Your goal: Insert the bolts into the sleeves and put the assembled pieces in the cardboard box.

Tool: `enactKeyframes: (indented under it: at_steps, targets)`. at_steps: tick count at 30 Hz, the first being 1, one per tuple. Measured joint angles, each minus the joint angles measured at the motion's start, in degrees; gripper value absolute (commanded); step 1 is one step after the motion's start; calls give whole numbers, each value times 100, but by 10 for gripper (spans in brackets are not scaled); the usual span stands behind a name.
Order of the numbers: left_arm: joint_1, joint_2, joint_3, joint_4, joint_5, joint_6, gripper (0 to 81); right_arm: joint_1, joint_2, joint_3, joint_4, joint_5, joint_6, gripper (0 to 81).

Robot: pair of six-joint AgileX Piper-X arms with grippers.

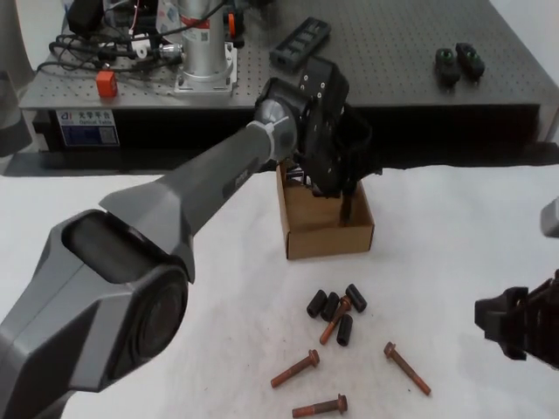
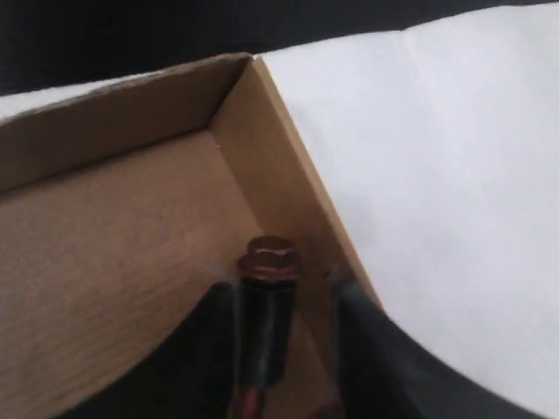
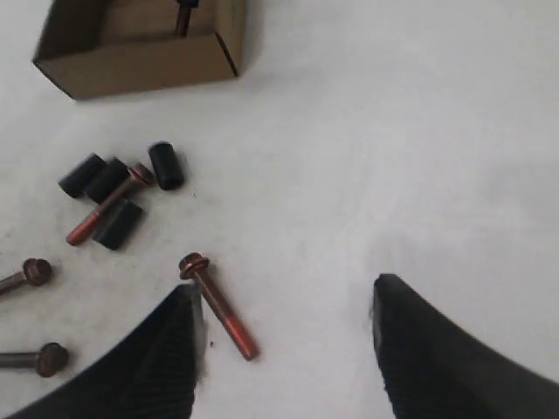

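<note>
Inside the cardboard box [image 1: 327, 237], the left tool [image 2: 284, 297] stands parted around a sleeved bolt [image 2: 262, 332] that touches one finger and clears the other, while loose sleeves [image 3: 166, 166] and bolts [image 3: 218, 305] lie on the bench [image 1: 454, 227] and the right tool [image 3: 286, 288] gapes wide and empty beside them.

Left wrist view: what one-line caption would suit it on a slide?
A sleeved bolt upright within the open left tool, inside the cardboard box near a corner.
</note>
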Motion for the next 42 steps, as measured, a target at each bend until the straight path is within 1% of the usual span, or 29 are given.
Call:
enactKeyframes:
  at_steps: [2, 5, 7, 8, 9, 12, 13, 14, 17, 19, 22, 26, 27, 29, 32, 34, 37, 42]
  targets:
    - [0, 0, -47, 154, 147, 0, 311, 61, 346, -167, 175, 1, -184, 414]
    - [21, -246, -70, 689, 163, 117, 263, 322, 991, -576, 421, 1, -492, 387]
    - [45, -687, -70, 1351, -287, 456, 228, 585, 1512, -910, 557, 62, -644, 389]
    - [47, -1130, -70, 1515, -539, 574, 212, 697, 1730, -1048, 602, 90, -686, 389]
    - [47, -1378, 4, 1749, -1052, 762, 200, 830, 2006, -1220, 670, 139, -747, 389]
    - [56, -2122, 332, 1890, -1618, 954, 188, 1209, 2876, -1691, 917, 325, -972, 389]
    - [54, -2580, 517, 1911, -1772, 989, 189, 1328, 3150, -1846, 1004, 394, -1056, 389]
    - [54, -2812, 1038, 1881, -1954, 1016, 189, 1420, 3362, -1982, 1060, 448, -1132, 389]
    - [54, -3219, 2044, 1680, -2060, 1028, 189, 1737, 4134, -2375, 1178, 567, -1261, 389]
    - [54, -3671, 2945, 1394, -2059, 1049, 189, 1887, 4558, -2529, 1176, 606, -1300, 389]
    - [54, -4350, 4176, 953, -2038, 1055, 189, 1972, 4811, -2578, 1181, 1048, -1317, 389]
    - [54, -5102, 5427, 300, -1898, 1085, 189, 1997, 4975, -2589, 1190, 1199, -1354, 385]
    - [54, -5137, 5476, 300, -1897, 1085, 189, 1993, 4994, -2604, 1190, 1202, -1361, 369]
    - [54, -5419, 5868, 27, -1854, 1133, 189, 2001, 5014, -2608, 1190, 1202, -1357, 295]
    - [54, -5537, 6036, -54, -1808, 1158, 189, 2009, 5033, -2633, 1190, 1168, -1367, 137]
    - [54, -5660, 6240, -139, -1688, 1161, 189, 2009, 5032, -2632, 1190, 1180, -1364, 11]
    - [54, -5676, 6419, -222, -1523, 1267, 189, 1980, 4980, -2632, 1190, 1196, -1364, 5]
    - [54, -5513, 6498, -362, -739, 1762, 189, 1761, 4596, -2514, 1156, 1180, -1225, 5]
